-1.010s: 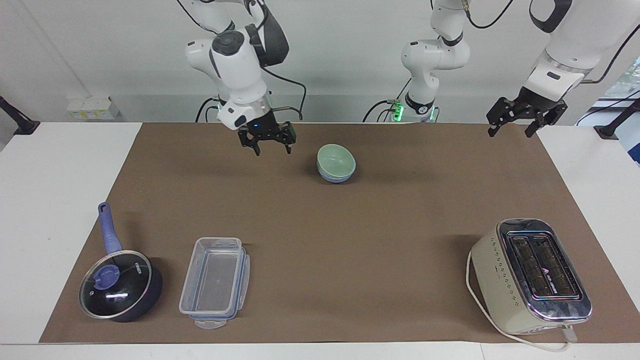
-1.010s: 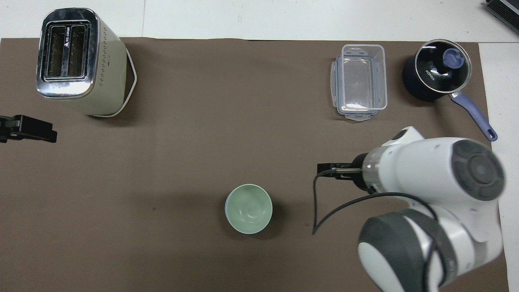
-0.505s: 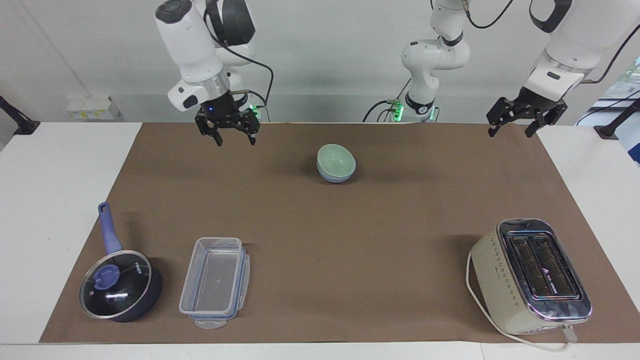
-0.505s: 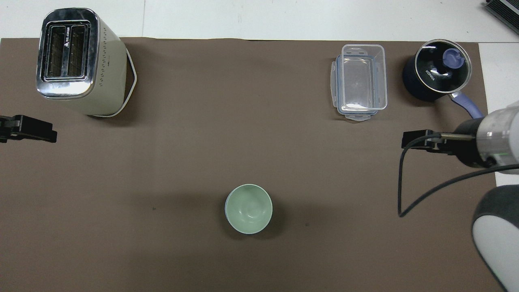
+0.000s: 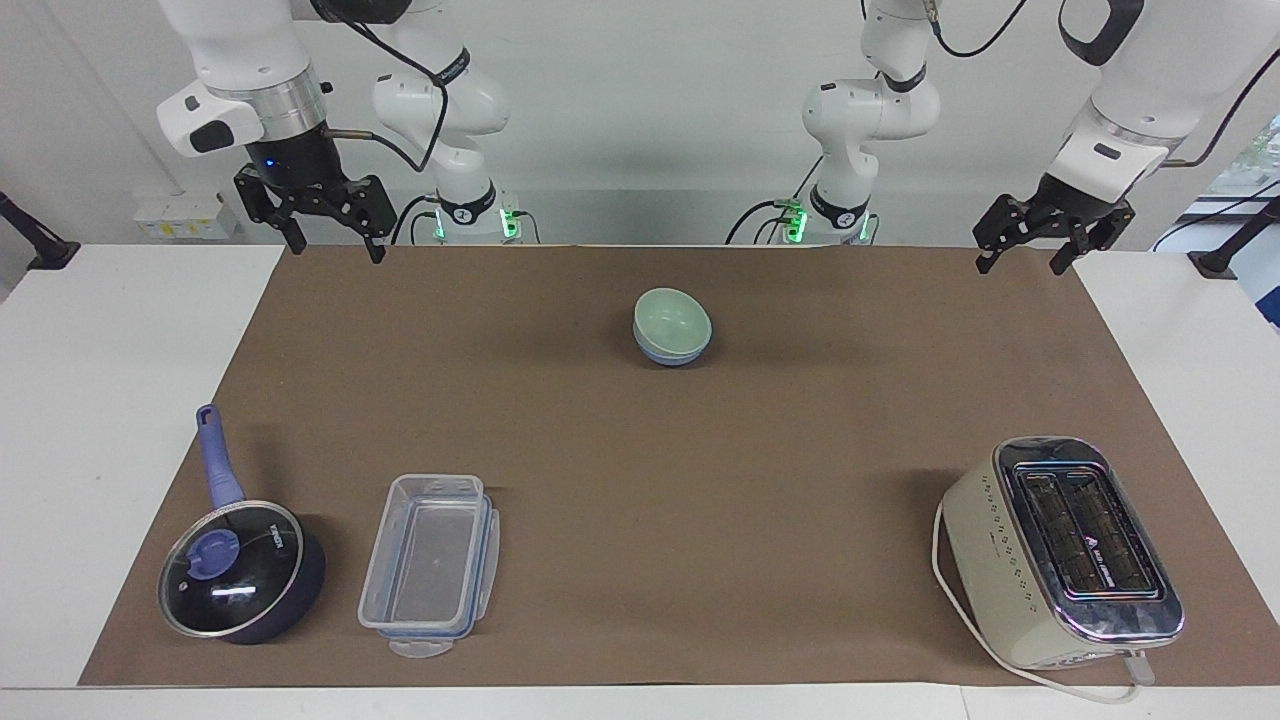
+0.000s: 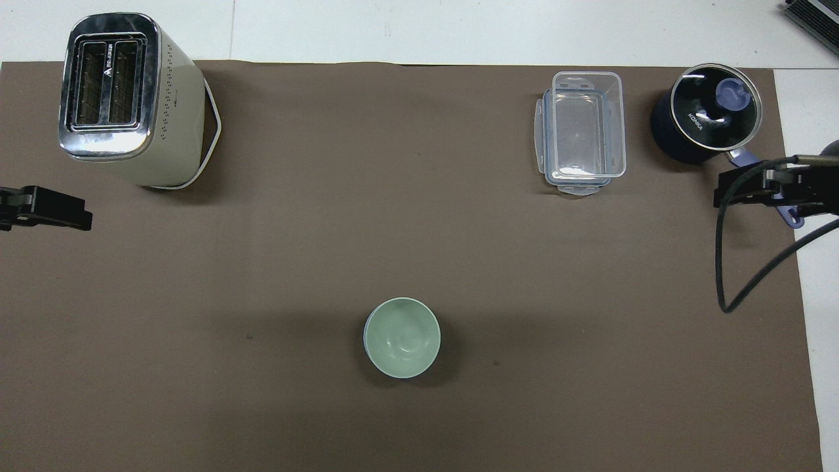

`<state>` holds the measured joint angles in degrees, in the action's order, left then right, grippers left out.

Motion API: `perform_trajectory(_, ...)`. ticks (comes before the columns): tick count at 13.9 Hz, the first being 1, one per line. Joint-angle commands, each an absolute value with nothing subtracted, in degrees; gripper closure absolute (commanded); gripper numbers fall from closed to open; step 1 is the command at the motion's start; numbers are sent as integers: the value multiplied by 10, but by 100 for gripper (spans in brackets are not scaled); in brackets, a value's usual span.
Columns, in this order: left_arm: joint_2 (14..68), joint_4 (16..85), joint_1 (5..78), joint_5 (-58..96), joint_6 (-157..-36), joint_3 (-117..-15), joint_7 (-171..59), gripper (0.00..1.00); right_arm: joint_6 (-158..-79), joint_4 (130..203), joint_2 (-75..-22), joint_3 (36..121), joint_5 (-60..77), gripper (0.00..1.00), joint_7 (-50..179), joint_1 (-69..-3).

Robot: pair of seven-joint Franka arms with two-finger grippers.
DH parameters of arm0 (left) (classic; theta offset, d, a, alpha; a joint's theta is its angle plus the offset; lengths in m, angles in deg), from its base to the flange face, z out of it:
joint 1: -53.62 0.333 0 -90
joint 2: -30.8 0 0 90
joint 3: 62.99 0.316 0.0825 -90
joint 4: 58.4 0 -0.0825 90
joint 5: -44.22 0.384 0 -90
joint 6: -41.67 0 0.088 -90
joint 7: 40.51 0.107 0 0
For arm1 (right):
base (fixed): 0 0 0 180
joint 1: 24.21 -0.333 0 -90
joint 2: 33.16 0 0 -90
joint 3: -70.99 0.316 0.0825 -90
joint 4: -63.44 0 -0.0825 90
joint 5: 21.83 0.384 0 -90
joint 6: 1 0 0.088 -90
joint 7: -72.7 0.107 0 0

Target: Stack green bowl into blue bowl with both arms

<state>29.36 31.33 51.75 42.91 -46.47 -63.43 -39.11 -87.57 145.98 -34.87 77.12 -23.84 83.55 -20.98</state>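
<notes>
The pale green bowl [image 5: 673, 318] [image 6: 402, 337] sits nested inside the blue bowl [image 5: 668, 354], whose rim shows just under it. The stacked pair rests on the brown mat [image 5: 700, 480] midway between the arms, toward the robots' edge. My right gripper [image 5: 335, 248] [image 6: 760, 187] hangs open and empty over the mat's corner at the right arm's end, well apart from the bowls. At the left arm's end, my left gripper [image 5: 1020, 262] [image 6: 42, 208] waits open and empty above the mat's corner.
A cream toaster [image 5: 1060, 550] [image 6: 124, 98] stands farthest from the robots at the left arm's end. At the right arm's end, a clear plastic container [image 5: 430, 565] [image 6: 580, 131] lies beside a dark saucepan with blue handle [image 5: 240, 570] [image 6: 704, 115].
My right arm has swung up and away from beside the bowls to the mat's corner at its own end. The left arm and the bowls have not moved.
</notes>
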Motion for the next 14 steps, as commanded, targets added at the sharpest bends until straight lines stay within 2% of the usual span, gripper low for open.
perform_trajectory(1,295,307,526,435,-455,-640,-385,0,-852,1424,-369,780,-247,0,825,-204)
perform_trajectory(6,295,307,526,435,-455,-639,-385,0,-863,1518,-311,776,-236,0,829,-193)
perform_trajectory(14,295,307,526,435,-455,-640,-385,0,-876,1518,-311,775,-215,0,835,-190)
